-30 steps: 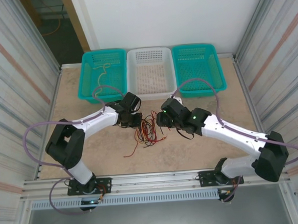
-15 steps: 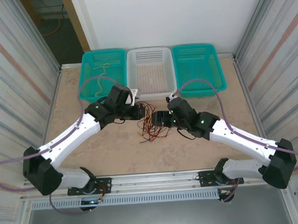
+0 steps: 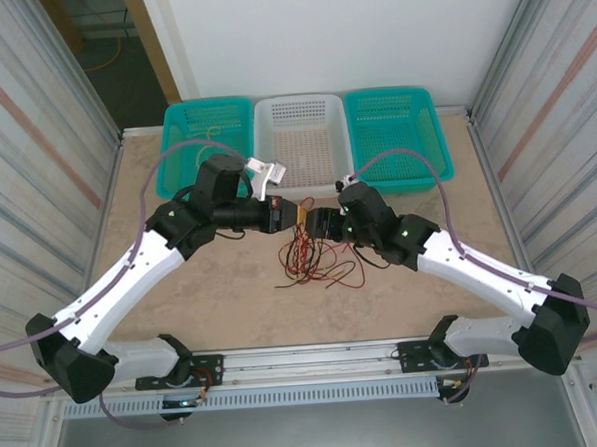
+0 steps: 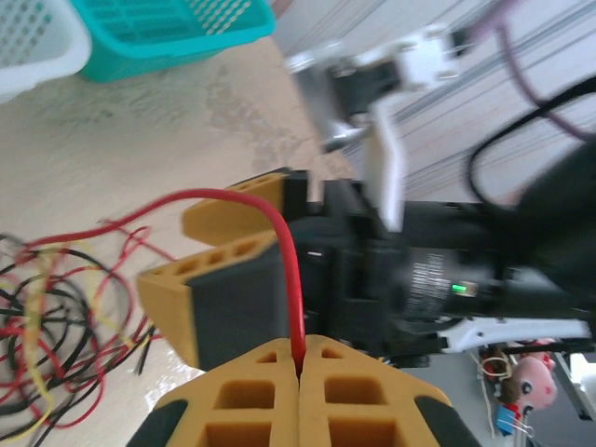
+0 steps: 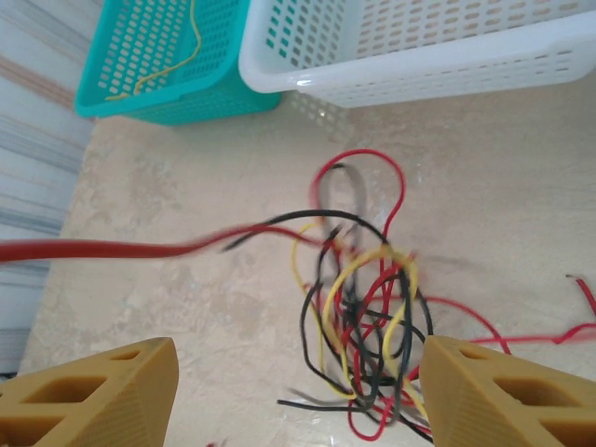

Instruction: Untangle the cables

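While the left gripper (image 4: 300, 361) is clamping its two fingers tight together on a red cable (image 4: 291, 279), the right gripper (image 5: 298, 410) is facing it with its fingers spread wide and nothing between them. In the top view the two are meeting almost tip to tip over the middle of the table (image 3: 243, 307), the left gripper (image 3: 289, 213) just left of the right gripper (image 3: 314, 222), both just near of the white basket (image 3: 305, 148). In the left wrist view the red cable is rising out of the pinch, arching over and running down leftward to the tangle of cables (image 4: 51, 326). From the right wrist the same red cable (image 5: 102, 250) is stretching in from the left edge to the tangle (image 5: 363, 307). That tangle of cables (image 3: 311, 261), red, black and yellow loops crossing one another, is lying on the table just near of the two grippers, with loose red ends trailing to its right. Along the far edge three baskets are sitting side by side: a left teal basket (image 3: 181, 175) holding one yellowish cable (image 3: 210, 138), the white basket, and a right teal basket (image 3: 397, 128).
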`<state>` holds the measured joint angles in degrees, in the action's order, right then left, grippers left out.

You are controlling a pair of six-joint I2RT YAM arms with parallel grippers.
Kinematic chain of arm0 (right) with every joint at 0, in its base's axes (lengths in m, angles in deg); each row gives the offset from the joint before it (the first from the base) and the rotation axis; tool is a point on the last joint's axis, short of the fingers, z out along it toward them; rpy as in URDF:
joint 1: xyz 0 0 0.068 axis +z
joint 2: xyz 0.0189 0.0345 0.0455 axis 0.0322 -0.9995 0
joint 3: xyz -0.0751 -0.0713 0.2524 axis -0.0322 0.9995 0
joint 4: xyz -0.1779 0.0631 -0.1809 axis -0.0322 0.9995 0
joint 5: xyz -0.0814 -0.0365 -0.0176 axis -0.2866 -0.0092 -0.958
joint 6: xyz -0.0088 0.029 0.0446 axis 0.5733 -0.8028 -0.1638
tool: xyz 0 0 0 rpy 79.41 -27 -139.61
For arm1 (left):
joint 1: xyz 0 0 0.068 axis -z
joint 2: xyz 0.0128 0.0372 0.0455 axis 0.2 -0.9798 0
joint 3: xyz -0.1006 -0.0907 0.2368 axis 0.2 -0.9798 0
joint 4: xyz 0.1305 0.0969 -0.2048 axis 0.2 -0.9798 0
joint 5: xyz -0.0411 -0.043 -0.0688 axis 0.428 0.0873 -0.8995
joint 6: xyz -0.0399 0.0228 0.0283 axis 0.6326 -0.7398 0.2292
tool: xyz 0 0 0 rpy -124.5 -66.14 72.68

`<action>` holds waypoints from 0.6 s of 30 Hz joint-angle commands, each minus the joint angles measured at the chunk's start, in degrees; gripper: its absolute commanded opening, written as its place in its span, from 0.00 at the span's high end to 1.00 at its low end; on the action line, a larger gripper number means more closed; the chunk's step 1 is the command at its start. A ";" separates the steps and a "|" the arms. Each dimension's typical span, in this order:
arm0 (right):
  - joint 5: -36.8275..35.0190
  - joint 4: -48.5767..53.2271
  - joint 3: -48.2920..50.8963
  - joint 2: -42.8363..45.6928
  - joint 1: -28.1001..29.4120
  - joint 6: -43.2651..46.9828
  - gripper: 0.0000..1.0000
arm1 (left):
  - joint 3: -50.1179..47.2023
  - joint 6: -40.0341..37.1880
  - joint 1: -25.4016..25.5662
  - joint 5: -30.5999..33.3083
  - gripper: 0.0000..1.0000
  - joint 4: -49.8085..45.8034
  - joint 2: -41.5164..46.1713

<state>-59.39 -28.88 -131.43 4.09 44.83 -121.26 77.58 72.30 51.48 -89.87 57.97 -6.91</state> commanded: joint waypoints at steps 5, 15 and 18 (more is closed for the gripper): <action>2.92 -1.79 2.62 -1.67 -1.96 -2.76 0.32 | 3.96 0.93 0.24 -9.35 1.00 10.15 5.72; -2.29 1.29 2.78 11.87 -2.43 4.15 0.29 | 5.95 -2.76 -0.08 -11.36 1.00 12.20 6.71; -4.85 5.36 0.28 18.43 -2.95 8.76 0.26 | 6.68 -3.92 -1.23 -13.05 1.00 11.55 5.93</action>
<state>-60.07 -27.24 -127.91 17.57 42.47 -118.26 81.78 70.92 51.15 -99.59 68.73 -0.77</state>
